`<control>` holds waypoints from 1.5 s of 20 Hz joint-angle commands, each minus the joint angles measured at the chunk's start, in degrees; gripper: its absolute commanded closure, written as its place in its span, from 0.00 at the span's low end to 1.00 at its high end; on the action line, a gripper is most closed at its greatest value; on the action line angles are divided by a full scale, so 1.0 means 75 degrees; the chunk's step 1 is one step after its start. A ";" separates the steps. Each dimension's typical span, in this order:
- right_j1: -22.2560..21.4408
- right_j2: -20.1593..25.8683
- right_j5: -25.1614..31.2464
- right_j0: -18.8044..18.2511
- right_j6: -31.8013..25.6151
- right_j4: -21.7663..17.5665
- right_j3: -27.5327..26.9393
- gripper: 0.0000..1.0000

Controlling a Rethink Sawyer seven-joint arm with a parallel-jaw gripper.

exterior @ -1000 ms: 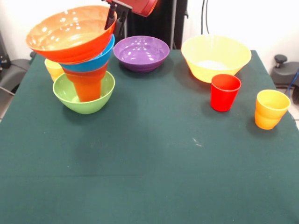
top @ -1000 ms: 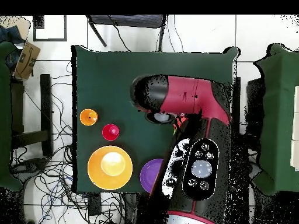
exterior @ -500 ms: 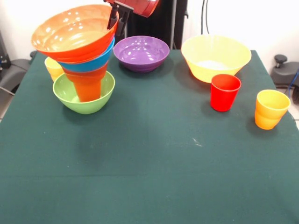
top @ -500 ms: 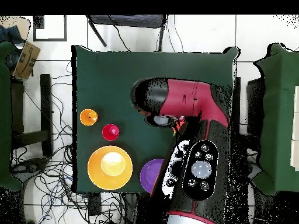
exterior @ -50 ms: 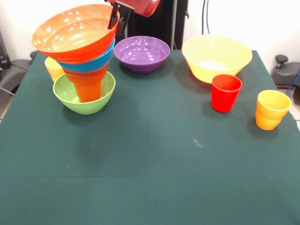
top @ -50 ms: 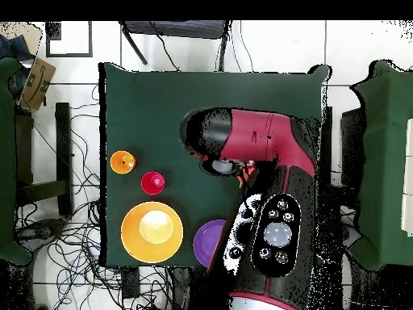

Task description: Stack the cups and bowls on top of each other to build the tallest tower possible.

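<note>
Tower (exterior @ -50 ms: 84, 61): standing at the left of the front view, toward the far side of the green surface (exterior @ -50 ms: 154, 164). A green bowl (exterior @ -50 ms: 84, 96) is serving as base; an orange cup (exterior @ -50 ms: 89, 86) is sitting inside it; a blue bowl (exterior @ -50 ms: 93, 62) is resting above that; a wide orange bowl (exterior @ -50 ms: 75, 33) is crowning the pile and tilting slightly. In the overhead view the arm is covering most of the tower.

Jaws (exterior @ -50 ms: 118, 18): hanging at the right rim of the wide orange bowl, dark fingers either side of the edge. Whether they are clenched on the rim or released, I cannot tell. The red arm (top @ -50 ms: 258, 145) is reaching over that part of the surface in the overhead view.

Yellow cup (exterior @ -50 ms: 54, 68): standing just behind the green bowl, partly hidden by the pile.

Purple bowl (exterior @ -50 ms: 142, 53): sitting upright just right of the tower, near the far edge.

Big yellow bowl (exterior @ -50 ms: 216, 57): sitting upright further right, well apart from the tower.

Red cup (exterior @ -50 ms: 226, 92): standing upright just in front of the big yellow bowl.

Yellow-orange cup (exterior @ -50 ms: 272, 109): standing upright near the right edge, beside the red cup but not touching it.
</note>
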 commanded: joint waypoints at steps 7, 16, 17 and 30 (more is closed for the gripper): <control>0.0034 0.0553 0.0640 0.0143 -0.0203 -0.0298 0.0769 1.00; -0.0122 0.0481 0.0459 0.0157 -0.0188 -0.0351 0.1120 1.00; -0.0132 0.0492 0.0404 0.0135 -0.0200 -0.0345 0.1164 1.00; -0.0224 0.0359 0.0130 0.0068 -0.0324 -0.0624 0.1497 1.00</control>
